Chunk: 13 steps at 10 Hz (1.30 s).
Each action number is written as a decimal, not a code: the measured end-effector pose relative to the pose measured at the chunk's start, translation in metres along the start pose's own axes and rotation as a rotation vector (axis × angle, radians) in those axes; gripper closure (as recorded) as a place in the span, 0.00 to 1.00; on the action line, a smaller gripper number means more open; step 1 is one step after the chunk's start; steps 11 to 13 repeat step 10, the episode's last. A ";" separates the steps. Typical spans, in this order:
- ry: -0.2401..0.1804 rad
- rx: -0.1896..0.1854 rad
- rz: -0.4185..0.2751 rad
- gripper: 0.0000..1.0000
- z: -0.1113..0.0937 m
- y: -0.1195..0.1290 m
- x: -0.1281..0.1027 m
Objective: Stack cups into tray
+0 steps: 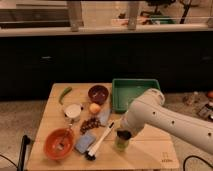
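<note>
Cups come first: the light-green cup (pixel 121 143) stands upright on the wooden table (pixel 150 150), near its front edge and just right of the brush. Its long axis is vertical, mouth up. Something dark sits at its rim; it could be the metal tumbler nested inside or part of the gripper, and that cannot be settled. Only 1 cup is plainly visible.

Directly over it is the gripper (pixel 123 134), at the end of the white arm (pixel 165 117), which reaches in from the right. Whether the claw is clenched on the cup or released cannot be told.

To do this step well, I judge the cup should be kept vertical, lifted straight up enough to clear the brush (pixel 100 142), then carried back and right to the tray (pixel 118 97). The lift must also clear the tray's raised wall before lowering.

That green tray lies at the table's back right corner, well apart from the cup, its long side running left to right.

Left of the cup lie an orange bowl (pixel 59 143), grapes (pixel 90 123), a peach (pixel 94 108) and a dark bowl (pixel 98 93).
</note>
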 end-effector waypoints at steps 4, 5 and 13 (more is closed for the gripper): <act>-0.007 -0.031 0.007 0.48 0.010 -0.003 0.001; -0.009 -0.039 0.011 0.36 0.014 -0.003 0.001; -0.018 -0.071 0.028 0.20 0.025 0.002 0.001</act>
